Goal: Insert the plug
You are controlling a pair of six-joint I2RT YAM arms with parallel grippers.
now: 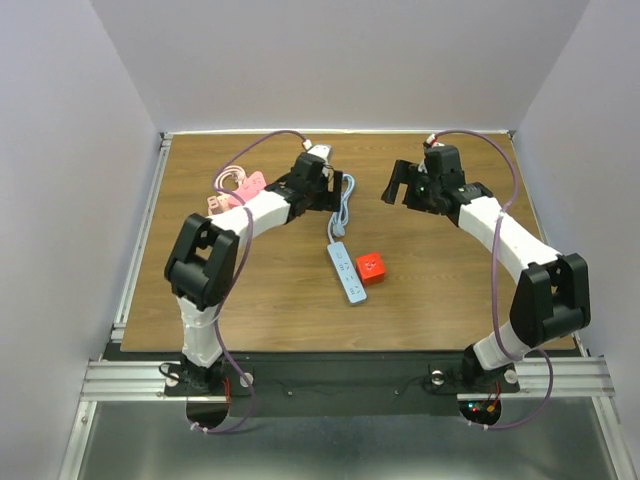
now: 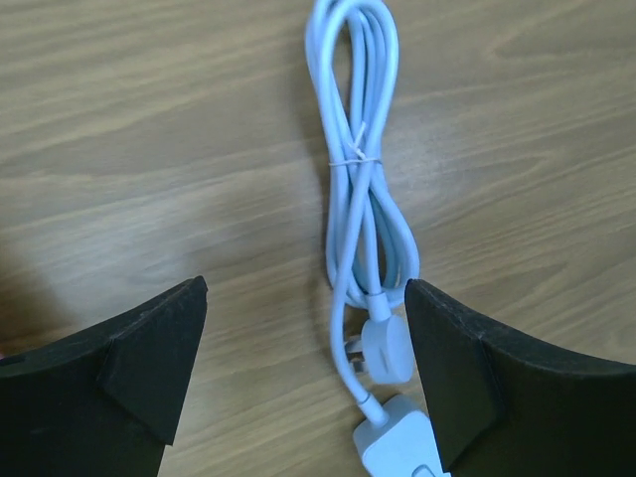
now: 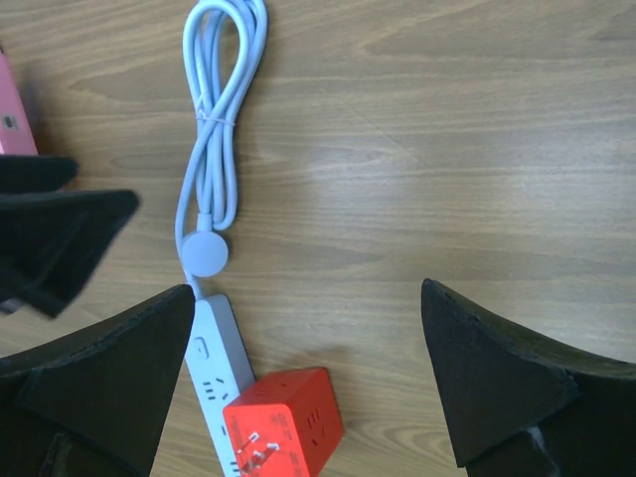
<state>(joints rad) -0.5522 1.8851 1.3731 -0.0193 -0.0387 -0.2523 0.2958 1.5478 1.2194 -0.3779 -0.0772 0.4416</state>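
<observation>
Top view: the red plug adapter point(image 1: 372, 267) lies on the table point(image 1: 450, 300) at 3 o'clock of the light blue power strip point(image 1: 345, 272), just beside it; the left gripper point(image 1: 318, 178) and right gripper point(image 1: 398, 186) hover at 11 and 1 o'clock of it, well apart.

Left wrist view: the left fingers point(image 2: 149, 363) stand wide, holding nothing; the bundled cord point(image 2: 353, 149) lies on the wood below.

Right wrist view: the right fingers point(image 3: 507, 388) gape fully, empty; the red plug adapter sits at 6 o'clock, prongs point(image 3: 253, 449) showing.

Judged best: the right gripper drops there, clamps 2 plain faces, leaves the prongs clear, aligns squarely over a socket point(image 3: 212, 390).
</observation>
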